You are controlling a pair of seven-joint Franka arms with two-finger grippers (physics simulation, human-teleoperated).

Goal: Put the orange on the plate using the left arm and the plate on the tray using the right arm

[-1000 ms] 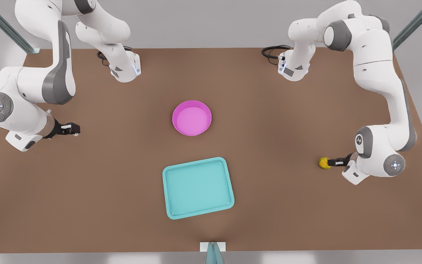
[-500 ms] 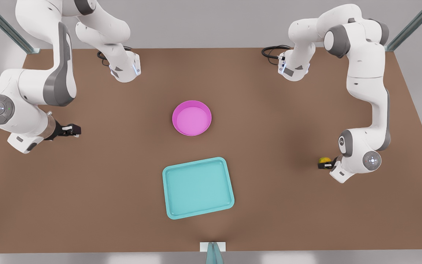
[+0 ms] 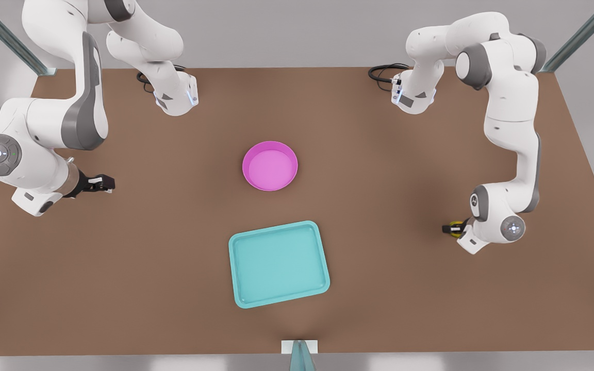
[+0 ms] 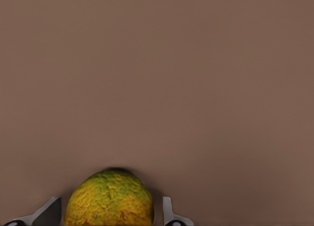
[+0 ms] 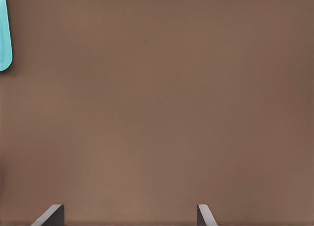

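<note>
Lowered since the earlier frame, the left gripper (image 3: 449, 228) was spread astride the small yellow-green orange (image 4: 109, 199), unclenched, for grasping; the right gripper (image 3: 105, 183) was kept released, waiting.

A brown counter (image 3: 379, 288) carries everything; its surface is plain and matte. Three loose items are seen on it. The plate (image 3: 270, 166), magenta and round, is set near the middle. The tray (image 3: 278, 264), teal and slightly rotated, lies flat just in front of the plate, apart from it, toward the near edge. The orange (image 3: 455, 225) is found far over on the front view's right, well apart from both; it rests on the counter. Two arm bases (image 3: 176, 98) are mounted along the far edge.
</note>
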